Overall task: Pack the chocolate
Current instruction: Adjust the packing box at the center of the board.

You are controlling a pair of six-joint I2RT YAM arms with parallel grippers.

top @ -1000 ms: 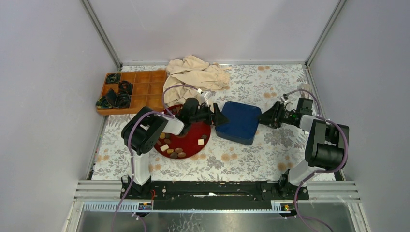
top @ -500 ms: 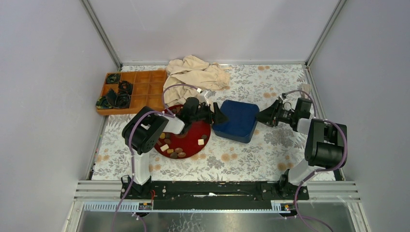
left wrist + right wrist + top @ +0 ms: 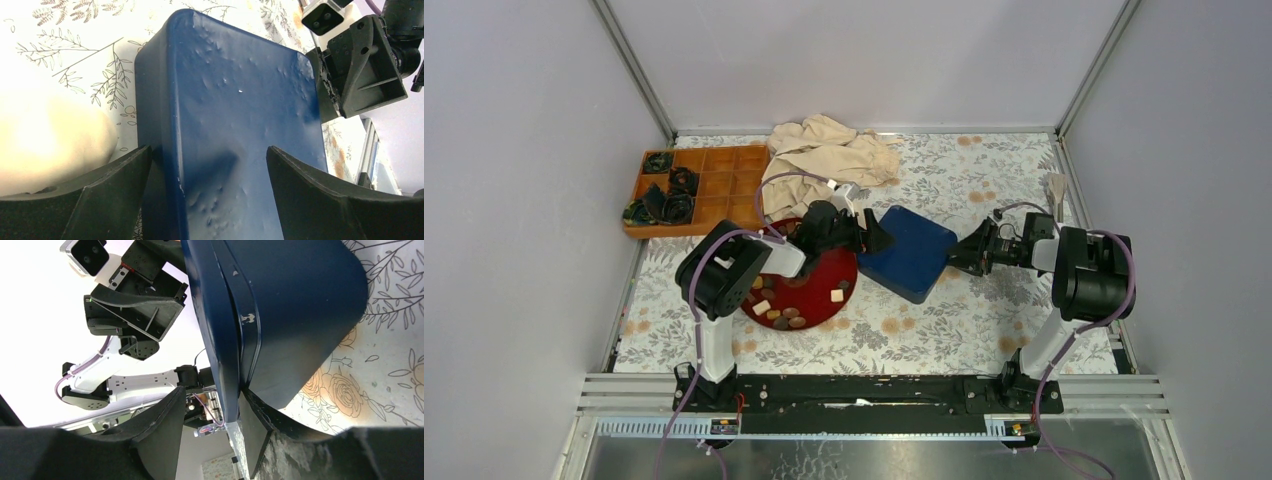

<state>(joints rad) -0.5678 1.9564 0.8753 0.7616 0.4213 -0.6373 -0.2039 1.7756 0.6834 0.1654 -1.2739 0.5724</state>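
Note:
The chocolate (image 3: 786, 316), brown and cream pieces, lies on a red plate (image 3: 819, 280) under my left arm. A dark blue box (image 3: 912, 256) with its lid on sits turned at an angle to the right of the plate. My left gripper (image 3: 882, 237) is open at the box's left end. In the left wrist view the gripper (image 3: 207, 150) straddles an edge of the box (image 3: 235, 85) with its jaws wide. My right gripper (image 3: 957, 255) is open at the box's right end. In the right wrist view the gripper (image 3: 212, 395) has the lid's rim (image 3: 225, 355) between its fingers, one finger (image 3: 255, 430) against the rim's underside.
An orange compartment tray (image 3: 724, 180) with dark paper cups stands at the back left. A crumpled beige cloth (image 3: 824, 155) lies behind the plate, and the cloth (image 3: 45, 145) shows beside the box in the left wrist view. The flowered table cover (image 3: 984, 180) runs to grey walls.
My right gripper has pushed in leftward and lower against the box. The box has shifted slightly left and turned. My left gripper has hardly moved.

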